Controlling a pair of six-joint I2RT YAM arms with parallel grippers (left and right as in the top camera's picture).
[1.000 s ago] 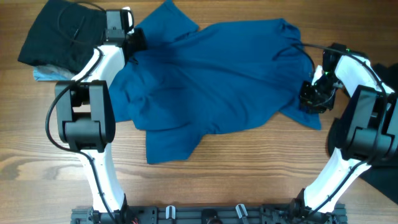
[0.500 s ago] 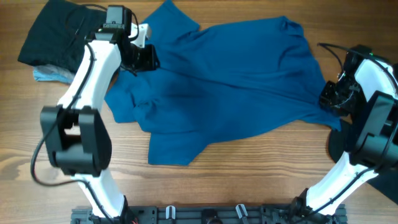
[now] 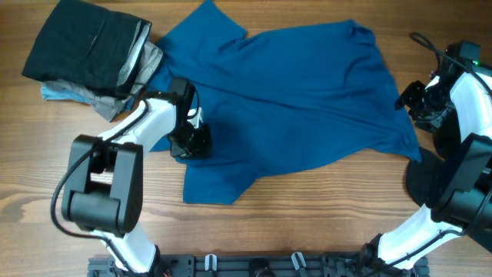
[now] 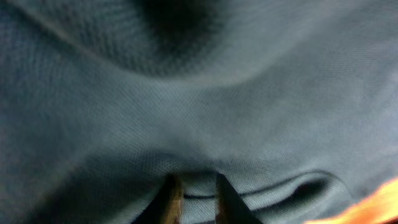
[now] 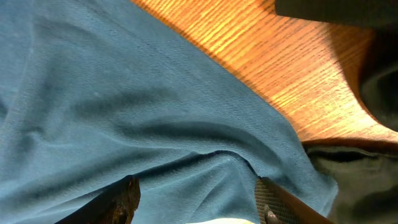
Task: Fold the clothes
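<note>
The royal-blue shirt (image 3: 300,92) lies spread across the middle of the table, with creases and a flap folded under at its lower left. My left gripper (image 3: 192,142) presses down on that lower-left part. In the left wrist view its fingers (image 4: 171,198) stand close together with a ridge of the blue shirt (image 4: 199,93) pinched between them. My right gripper (image 3: 415,104) hovers at the shirt's right edge. It (image 5: 196,202) stands open over the blue shirt (image 5: 124,93), its fingers wide apart. Black (image 3: 81,46), grey (image 3: 142,61) and light-blue (image 3: 58,92) clothes are piled at the far left.
The wooden table (image 3: 307,223) shows bare along the front. A dark cloth (image 3: 469,219) lies by the right arm's base at the table's right edge, and shows beside the shirt's corner (image 5: 360,168) in the right wrist view.
My left gripper left the shirt's upper-left corner, swung down to its lower-left part and closed there. My right gripper drew the shirt's right side outward, then opened.
</note>
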